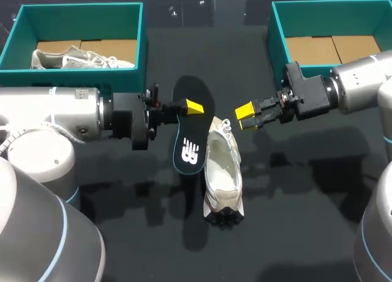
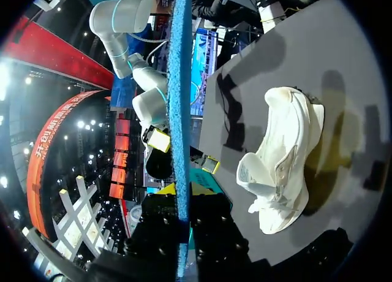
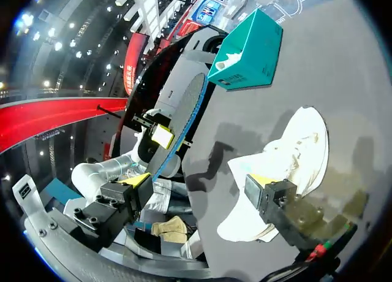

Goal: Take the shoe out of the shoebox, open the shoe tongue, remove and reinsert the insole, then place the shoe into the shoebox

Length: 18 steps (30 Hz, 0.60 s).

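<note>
Insole (image 1: 188,138) sits clenched in our left claw (image 1: 187,108), beside the shoe (image 1: 223,171) lying on the bench (image 1: 306,190). It looks thin, light and floppy, so we'd grip near its edge. Our right claw (image 1: 246,115) hovers released near the laces.

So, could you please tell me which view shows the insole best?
The head view: the insole shows its broad dark face. The left wrist view catches only its blue edge, the right wrist view a steep slant.
</note>
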Available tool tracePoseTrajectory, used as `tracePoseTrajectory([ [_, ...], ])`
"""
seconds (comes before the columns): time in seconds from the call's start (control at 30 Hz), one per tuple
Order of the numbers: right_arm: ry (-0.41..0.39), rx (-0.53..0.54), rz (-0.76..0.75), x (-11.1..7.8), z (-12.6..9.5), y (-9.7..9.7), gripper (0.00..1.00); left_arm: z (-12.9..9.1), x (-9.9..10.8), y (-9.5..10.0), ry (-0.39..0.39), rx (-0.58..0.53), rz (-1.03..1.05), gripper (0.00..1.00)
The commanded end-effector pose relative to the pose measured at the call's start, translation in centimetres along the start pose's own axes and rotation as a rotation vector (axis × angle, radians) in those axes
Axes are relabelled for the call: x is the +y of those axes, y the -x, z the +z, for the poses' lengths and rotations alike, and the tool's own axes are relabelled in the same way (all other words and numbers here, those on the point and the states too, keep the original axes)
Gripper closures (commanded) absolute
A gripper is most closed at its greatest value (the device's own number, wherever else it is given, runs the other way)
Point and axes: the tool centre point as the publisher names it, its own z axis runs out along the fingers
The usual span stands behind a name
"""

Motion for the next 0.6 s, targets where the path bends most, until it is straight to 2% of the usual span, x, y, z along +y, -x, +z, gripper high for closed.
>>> tracePoseTrajectory([
  [0.03, -0.124, -0.153, -0.195, -0.6, -1.8, -0.3, 0.00, -1.4, -1.4, 0.7, -0.006, 0.036, -0.042, 1.00],
  [0.17, -0.171, -0.121, -0.342, -1.6, -2.4, 0.9, 0.00, -1.9, -2.3, 1.0, -0.033, 0.074, -0.142, 1.00],
  [0.6, -0.171, -0.121, -0.342, -1.6, -2.4, 0.9, 0.00, -1.9, -2.3, 1.0, -0.033, 0.074, -0.142, 1.00],
])
